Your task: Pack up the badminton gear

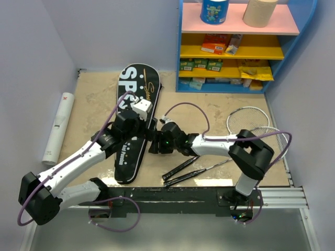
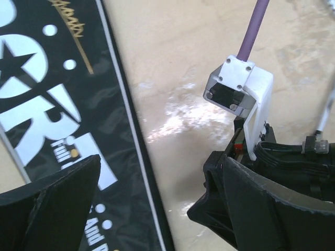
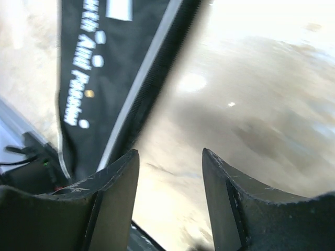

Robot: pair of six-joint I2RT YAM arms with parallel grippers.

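Observation:
The black racket bag (image 1: 131,112) lettered SPORT lies on the tan floor, its narrow end toward me. My left gripper (image 1: 142,132) hovers over the bag's right edge (image 2: 136,157) and stands wide open with nothing between its fingers (image 2: 57,204). My right gripper (image 1: 156,142) reaches in from the right, close beside the left one, also at that edge (image 3: 141,99). It is open over bare floor (image 3: 170,172) and empty. Two silver-framed rackets (image 1: 251,119) lie to the right, their black handles (image 1: 180,167) toward the front. A long white tube (image 1: 57,128) lies at the far left.
A blue shelf unit (image 1: 235,49) stands at the back right with boxes on its shelves, a blue-wrapped roll (image 1: 214,10) and a beige roll (image 1: 260,11) on top. Walls close in on both sides. A metal rail (image 1: 209,196) runs along the front.

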